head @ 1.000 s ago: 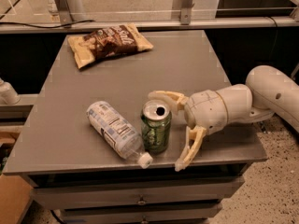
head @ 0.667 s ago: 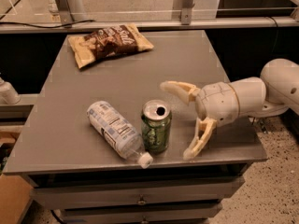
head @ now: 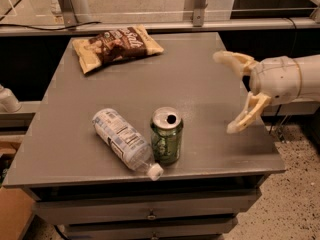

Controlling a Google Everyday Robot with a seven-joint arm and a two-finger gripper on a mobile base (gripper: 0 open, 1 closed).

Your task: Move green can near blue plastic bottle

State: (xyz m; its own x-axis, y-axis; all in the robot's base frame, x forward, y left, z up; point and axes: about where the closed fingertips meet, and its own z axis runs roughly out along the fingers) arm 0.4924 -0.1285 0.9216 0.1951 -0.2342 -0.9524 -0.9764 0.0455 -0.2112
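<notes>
From my seat the green can (head: 166,143) stands upright near the front edge of the grey table (head: 200,84), a little right of centre; its silver top faces up with the drinking hole showing. Just beside it on the left lies the blue plastic bottle (head: 122,141), flat on its side and set at a slant; its white cap (head: 155,171) points toward the front edge and sits by the foot of the can. I think bottle and can are touching low down, but from this angle I cannot be sure of it; they may be only a sliver apart.

Off to the right, the gripper (head: 225,93) hangs over the table's right side, well apart from the can and a bit farther back than it; its two pale fingers (head: 250,111) are spread wide, one reaching toward the back and one toward the front, and nothing sits between them. The white arm (head: 285,79) behind it comes in from the right edge of my view.

At the far left corner of the table lies a tan and brown snack bag (head: 117,46), flat, well apart from everything else. Under the tabletop I see a drawer front (head: 150,209); a speckled floor (head: 295,204) shows at lower right.
</notes>
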